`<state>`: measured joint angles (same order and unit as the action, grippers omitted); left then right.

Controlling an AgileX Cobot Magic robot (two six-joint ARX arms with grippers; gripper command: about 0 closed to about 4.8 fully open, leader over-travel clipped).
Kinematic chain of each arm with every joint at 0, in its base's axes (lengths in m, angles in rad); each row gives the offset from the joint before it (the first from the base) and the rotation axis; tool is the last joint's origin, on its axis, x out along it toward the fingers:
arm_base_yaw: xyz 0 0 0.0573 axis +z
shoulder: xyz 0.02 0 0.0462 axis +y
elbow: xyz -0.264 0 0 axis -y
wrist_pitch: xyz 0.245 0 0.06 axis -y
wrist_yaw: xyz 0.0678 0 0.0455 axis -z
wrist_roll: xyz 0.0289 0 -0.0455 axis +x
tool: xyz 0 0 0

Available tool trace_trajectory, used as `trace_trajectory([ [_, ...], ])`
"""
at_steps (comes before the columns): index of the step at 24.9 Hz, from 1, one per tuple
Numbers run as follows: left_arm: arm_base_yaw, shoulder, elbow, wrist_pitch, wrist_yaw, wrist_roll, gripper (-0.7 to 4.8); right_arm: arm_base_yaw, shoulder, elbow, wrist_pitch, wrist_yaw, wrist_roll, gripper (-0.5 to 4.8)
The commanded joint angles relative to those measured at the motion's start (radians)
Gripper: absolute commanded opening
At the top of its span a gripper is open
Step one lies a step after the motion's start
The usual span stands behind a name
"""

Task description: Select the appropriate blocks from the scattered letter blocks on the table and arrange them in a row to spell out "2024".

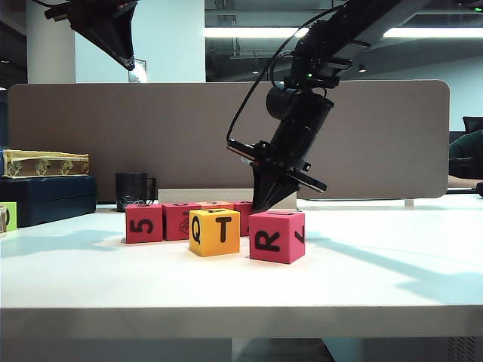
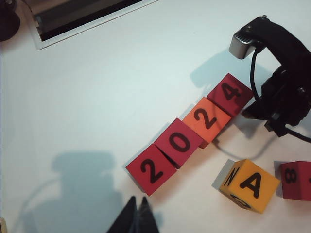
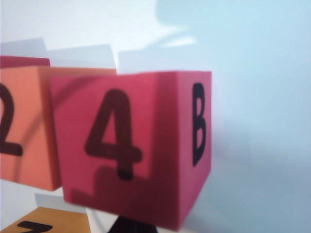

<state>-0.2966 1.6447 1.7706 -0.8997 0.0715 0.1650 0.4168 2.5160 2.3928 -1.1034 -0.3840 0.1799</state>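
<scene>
"4" block (image 3: pixel 131 145) just before right gripper (image 1: pixel 266 202)

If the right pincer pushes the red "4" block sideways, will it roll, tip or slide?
Probably slide: the red "4" block is a flat-faced cube on the smooth table. It may nudge the touching orange "2" block. The shut right pincer sits beside it.

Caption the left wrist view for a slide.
Four blocks spell 2024 in a row; right gripper beside the 4.

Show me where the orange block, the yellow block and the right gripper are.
orange block (image 2: pixel 208 120), left wrist view, top face on the "2".
yellow block (image 2: pixel 249 185), left wrist view, face with "A".
right gripper (image 1: pixel 266 202), exterior view, shut fingertips behind the row.
</scene>
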Motion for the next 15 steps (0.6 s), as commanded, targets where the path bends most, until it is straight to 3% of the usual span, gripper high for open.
trace_trajectory([
  [1, -0.001, -0.003, 0.004, 0.011, 0.003, 0.004, -0.06, 0.004, -0.003, 0.004, 0.026, -0.005, 0.010, -0.01],
  [6, -0.001, -0.003, 0.004, 0.011, 0.002, 0.004, -0.06, 0.012, -0.004, 0.005, 0.003, -0.080, 0.030, -0.01],
  [15, -0.001, -0.003, 0.004, 0.009, 0.003, 0.004, -0.06, 0.008, -0.010, 0.005, -0.089, -0.081, 0.025, -0.01],
])
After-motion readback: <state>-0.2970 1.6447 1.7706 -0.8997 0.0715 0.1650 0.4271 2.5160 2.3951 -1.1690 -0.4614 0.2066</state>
